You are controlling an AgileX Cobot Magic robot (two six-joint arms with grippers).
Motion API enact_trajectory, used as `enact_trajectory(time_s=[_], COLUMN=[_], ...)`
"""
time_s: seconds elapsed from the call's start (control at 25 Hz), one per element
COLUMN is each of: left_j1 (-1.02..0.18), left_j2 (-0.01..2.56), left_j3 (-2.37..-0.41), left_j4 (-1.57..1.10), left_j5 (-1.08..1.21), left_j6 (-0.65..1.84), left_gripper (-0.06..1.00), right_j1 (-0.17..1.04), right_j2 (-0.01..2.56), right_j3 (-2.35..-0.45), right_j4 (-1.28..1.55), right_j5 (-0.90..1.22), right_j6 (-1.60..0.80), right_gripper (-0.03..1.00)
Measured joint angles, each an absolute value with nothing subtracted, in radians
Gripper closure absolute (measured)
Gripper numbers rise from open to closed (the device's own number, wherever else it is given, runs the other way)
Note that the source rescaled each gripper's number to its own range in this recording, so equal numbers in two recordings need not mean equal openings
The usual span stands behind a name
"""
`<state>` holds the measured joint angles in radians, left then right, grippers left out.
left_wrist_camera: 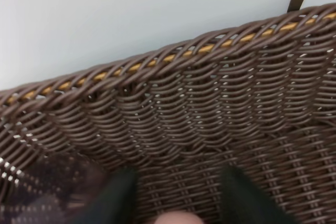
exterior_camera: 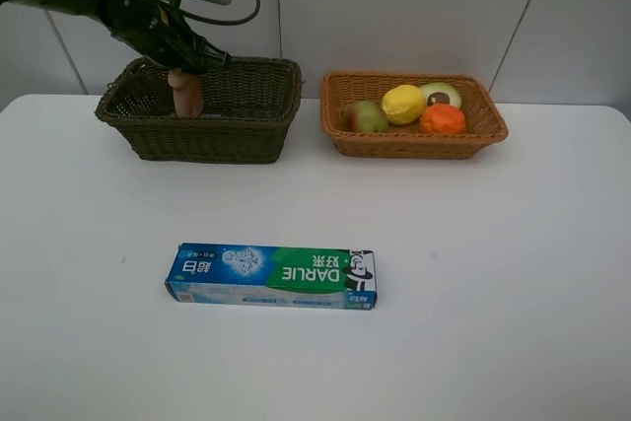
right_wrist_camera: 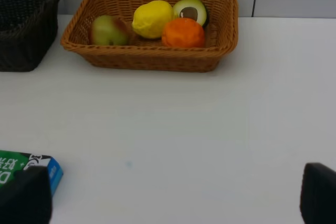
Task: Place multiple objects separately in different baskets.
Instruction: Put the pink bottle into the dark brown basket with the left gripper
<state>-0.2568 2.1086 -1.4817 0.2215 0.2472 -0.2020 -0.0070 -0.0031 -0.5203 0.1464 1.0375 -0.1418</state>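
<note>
My left gripper [exterior_camera: 183,66] hangs over the dark brown-green basket [exterior_camera: 246,135] and is shut on a pink object [exterior_camera: 186,94], apparently the pink bottle, whose lower part is inside the basket. In the left wrist view its dark fingers [left_wrist_camera: 118,198] flank a pale pink tip [left_wrist_camera: 170,217] in front of the basket wall [left_wrist_camera: 210,103]. The pear [exterior_camera: 365,116], lemon [exterior_camera: 403,104], halved avocado [exterior_camera: 442,96] and orange [exterior_camera: 443,119] lie in the tan basket [exterior_camera: 414,143]. The DARLIE toothpaste box [exterior_camera: 271,276] lies flat on the table. My right gripper [right_wrist_camera: 170,195] is open, well above the table.
The right wrist view shows the tan basket [right_wrist_camera: 152,59], a corner of the dark basket [right_wrist_camera: 26,24] and the end of the toothpaste box [right_wrist_camera: 21,163]. A dark blurred shape [left_wrist_camera: 42,192] lies in the dark basket. A tiled wall stands behind.
</note>
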Motion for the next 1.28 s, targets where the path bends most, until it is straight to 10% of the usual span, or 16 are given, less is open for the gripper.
enact_trajectory(time_s=[0.12,0.24,1.28], left_j1=[-0.257,-0.257,-0.276], left_j2=[2.109,2.109,2.029], left_j3=[-1.482,-1.482,-1.482], left_j4=[0.250,0.253,0.248], left_j5=[0.247,0.247,0.437], left_j6=[-0.202,-0.206,-0.170], left_gripper=[0.05,-0.03,-0.06], right_j1=[-0.007,-0.007,-0.007], right_j2=[-0.003,-0.003,-0.003], right_j3=[-0.520,-0.520,-0.520], right_j4=[0.146,0.146,0.145], right_j5=[1.037,1.037,1.037], right_j6=[-0.142,-0.142,-0.142], right_gripper=[-0.03,-0.03,-0.03])
